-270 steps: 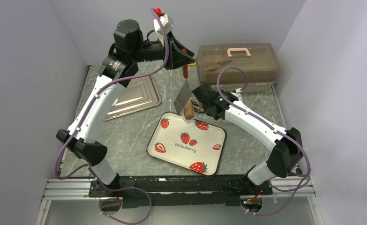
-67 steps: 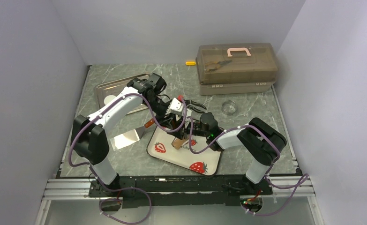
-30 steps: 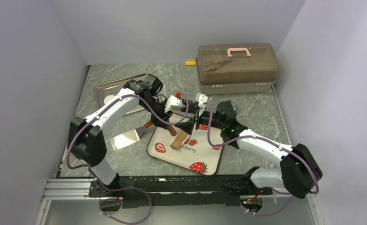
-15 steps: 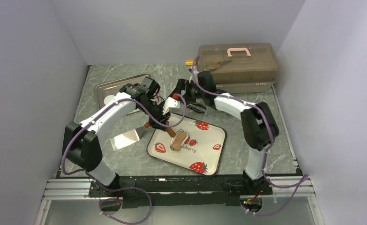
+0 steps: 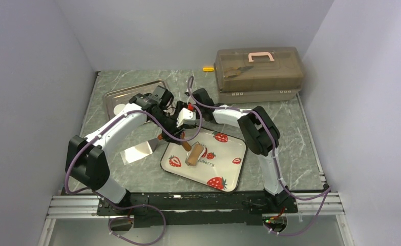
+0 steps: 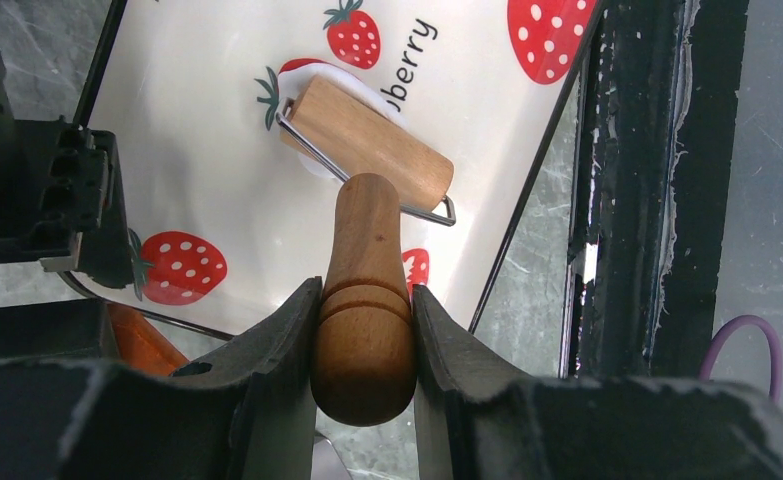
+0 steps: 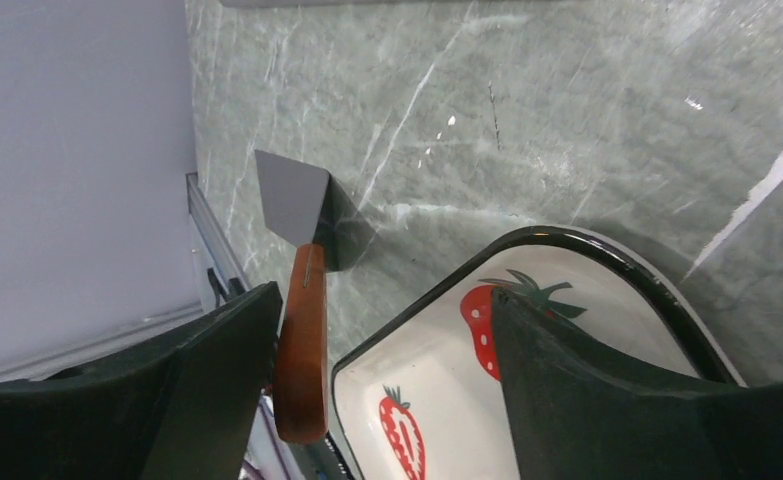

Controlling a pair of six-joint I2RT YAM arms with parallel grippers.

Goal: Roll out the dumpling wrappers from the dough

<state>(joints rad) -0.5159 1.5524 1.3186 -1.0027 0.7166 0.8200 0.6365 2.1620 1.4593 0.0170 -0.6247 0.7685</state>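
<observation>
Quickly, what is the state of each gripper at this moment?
Left gripper: closed on the wooden roller's handle.
Right gripper: open, holding nothing.

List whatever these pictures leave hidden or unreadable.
Left wrist view: the roller covers most of the dough; only a white rim shows.
Top view: the right fingers are lost behind the left arm.
Top view: the white disc on the tray is too small to identify.
Top view: the box has a tinted lid that blurs its contents.
</observation>
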